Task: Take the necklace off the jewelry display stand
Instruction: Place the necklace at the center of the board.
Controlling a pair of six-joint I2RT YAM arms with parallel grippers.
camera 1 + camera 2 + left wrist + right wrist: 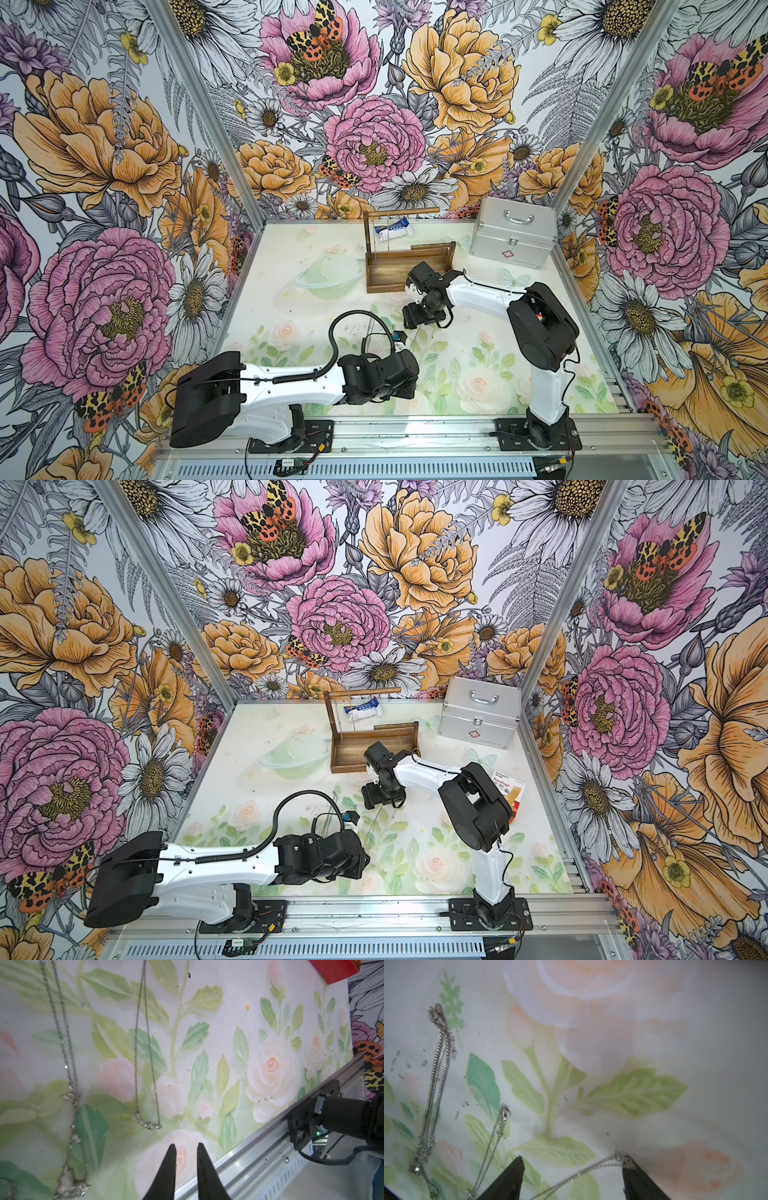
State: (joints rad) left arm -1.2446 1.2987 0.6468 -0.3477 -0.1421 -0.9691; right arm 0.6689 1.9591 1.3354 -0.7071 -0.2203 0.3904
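Bright, even light, faint shadows on the worktop [457,374]. Walls [83,166] bow at the top views' edges; the right wrist view looks hazy.

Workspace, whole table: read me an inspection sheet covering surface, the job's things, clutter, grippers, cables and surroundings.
Surface: pale floral-print mat, flat, with a few dark specks.
Job's things: brown wooden jewelry display stand is upright; thin chains seem to hang from its top rod; silver necklaces lie on the mat.
Clutter: silver metal case with handle; white-and-blue packet behind the stand; red-and-white bandage box.
Grippers: left gripper has a narrow gap and is empty; right gripper is wide open, with a fine silver chain against one fingertip.
Cables: black ribbed cable loops above the left arm.
Surroundings: flower-patterned walls; aluminium rail at the front.
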